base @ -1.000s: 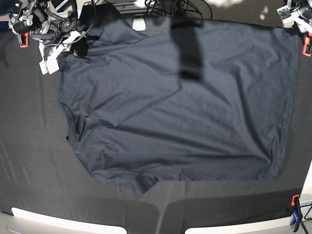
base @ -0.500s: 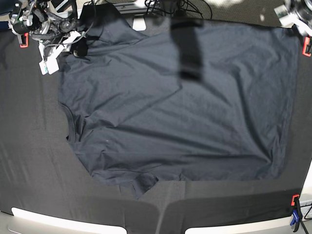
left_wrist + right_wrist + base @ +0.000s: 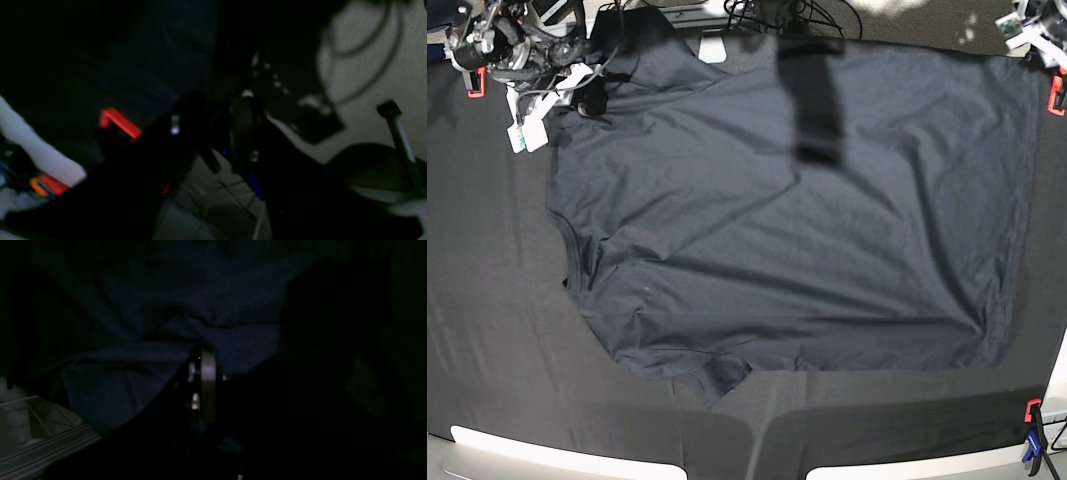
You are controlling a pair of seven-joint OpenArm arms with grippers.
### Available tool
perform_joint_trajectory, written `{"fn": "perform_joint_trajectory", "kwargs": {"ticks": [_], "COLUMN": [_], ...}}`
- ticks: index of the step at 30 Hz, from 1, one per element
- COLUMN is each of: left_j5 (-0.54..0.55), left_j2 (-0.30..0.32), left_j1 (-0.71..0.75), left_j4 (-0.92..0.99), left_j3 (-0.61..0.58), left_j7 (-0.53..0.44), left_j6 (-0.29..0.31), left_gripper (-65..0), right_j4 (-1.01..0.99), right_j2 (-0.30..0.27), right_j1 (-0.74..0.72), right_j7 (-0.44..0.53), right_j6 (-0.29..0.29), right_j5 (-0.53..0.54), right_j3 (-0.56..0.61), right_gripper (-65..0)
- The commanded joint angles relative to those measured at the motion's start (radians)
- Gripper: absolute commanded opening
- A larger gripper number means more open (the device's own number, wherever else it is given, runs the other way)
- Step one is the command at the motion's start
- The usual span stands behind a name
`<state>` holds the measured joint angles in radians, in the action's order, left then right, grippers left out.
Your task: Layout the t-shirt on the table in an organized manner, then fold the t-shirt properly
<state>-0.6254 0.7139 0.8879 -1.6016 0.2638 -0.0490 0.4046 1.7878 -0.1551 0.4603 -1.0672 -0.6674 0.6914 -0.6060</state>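
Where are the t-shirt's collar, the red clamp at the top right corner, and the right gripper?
t-shirt collar (image 3: 572, 255): base view, on the curved ribbed neck edge.
red clamp (image 3: 1056, 94): base view, on its red body.
right gripper (image 3: 592, 100): base view, at its tip, on the shirt's corner.

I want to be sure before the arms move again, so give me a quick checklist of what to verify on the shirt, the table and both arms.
1. t-shirt spread on the table: ok, mostly flat.
2. Creases and the bunched sleeve at the near edge smoothed: not ok.
3. right gripper shut on the shirt's far corner: ok, cloth drapes over its fingers.
4. left gripper holding cloth: cannot tell, the wrist view is dark and blurred.
5. Left arm off the shirt: ok, at the far table corner by the red clamp.
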Motion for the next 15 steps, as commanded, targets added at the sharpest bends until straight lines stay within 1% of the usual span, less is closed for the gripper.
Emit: {"fn": "perform_joint_trajectory", "kwargs": {"ticks": [1, 3, 6, 8, 11, 12, 13, 15], "left_j5": [0.005, 0.005, 0.005, 0.005, 0.050, 0.060, 0.061, 0.061], "left_j2": [0.015, 0.015, 0.016, 0.016, 0.016, 0.016, 0.016, 0.016], "left_j1": [0.006, 0.007, 0.007, 0.006, 0.006, 0.006, 0.006, 0.007], "left_j4": [-0.005, -0.005, -0.011, -0.018, -0.031, -0.033, -0.035, -0.035], "left_j3": [0.010, 0.010, 0.010, 0.010, 0.010, 0.010, 0.010, 0.010], "left_j7": [-0.015, -0.026, -0.027, -0.028, -0.027, -0.027, -0.027, -0.027], "left_j6": [-0.008, -0.008, -0.008, -0.014, -0.079, -0.092, -0.097, -0.098], "left_gripper": [-51.7, -55.1, -62.3, -63.9, -63.9, -63.8, -62.5, -57.0], "right_j4": [0.019, 0.019, 0.019, 0.019, 0.019, 0.019, 0.019, 0.019], "right_j2": [-0.011, -0.011, -0.011, -0.011, -0.011, -0.011, -0.011, -0.011], "right_j1": [0.000, 0.000, 0.000, 0.000, 0.000, 0.000, 0.000, 0.000], "right_j7": [0.022, 0.022, 0.022, 0.022, 0.022, 0.022, 0.022, 0.022], "right_j6": [-0.014, -0.014, -0.014, -0.014, -0.014, -0.014, -0.014, -0.014], "right_j5": [0.019, 0.019, 0.019, 0.019, 0.019, 0.019, 0.019, 0.019], "right_j3": [-0.007, -0.007, -0.007, -0.007, -0.007, -0.007, -0.007, -0.007], "right_gripper": [-65.0, -65.0, -65.0, -65.0, -65.0, -65.0, -65.0, -65.0]}}
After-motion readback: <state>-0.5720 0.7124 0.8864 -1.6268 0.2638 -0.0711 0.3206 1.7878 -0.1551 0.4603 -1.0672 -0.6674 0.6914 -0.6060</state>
